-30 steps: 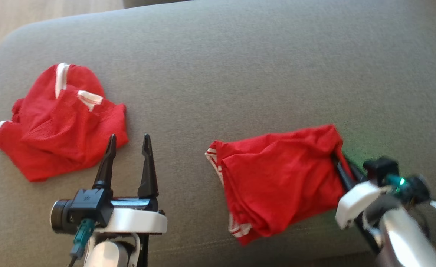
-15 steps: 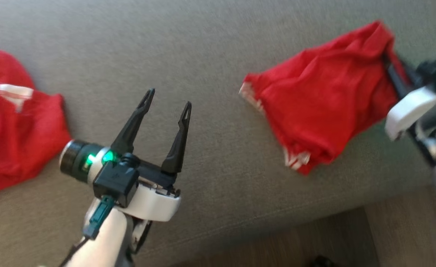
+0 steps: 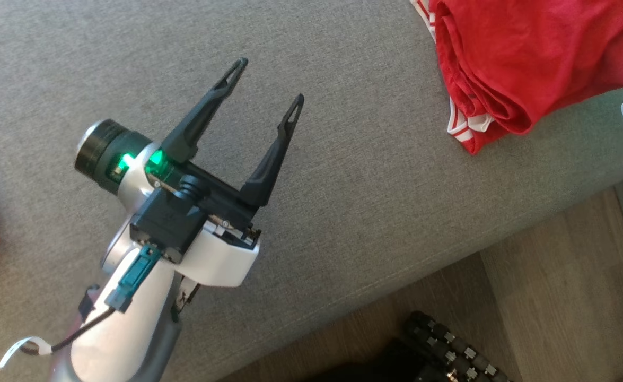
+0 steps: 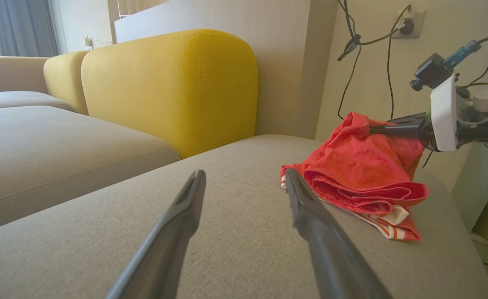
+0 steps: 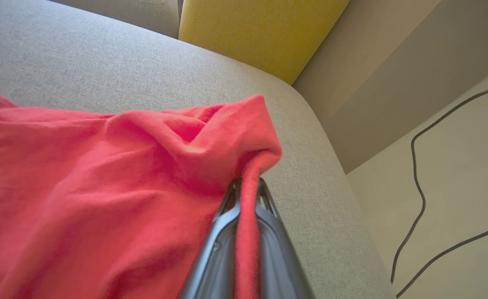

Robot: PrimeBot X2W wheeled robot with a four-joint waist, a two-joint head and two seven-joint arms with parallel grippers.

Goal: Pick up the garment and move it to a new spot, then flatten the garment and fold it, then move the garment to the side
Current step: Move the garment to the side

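Rightward, right gripper (image 5: 246,185) clamped on garment (image 5: 102,187) near cushion (image 5: 318,137) edge, left gripper (image 3: 269,80) spread above open cushion.

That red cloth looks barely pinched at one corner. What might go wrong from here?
The right pincer clamps just a thin fold at one corner of the red garment, so it may slip free. Pulled by one corner, with the open left pincer apart from it, the folds may come undone. It lies near the front edge of the grey cushion and might slide to the floor.
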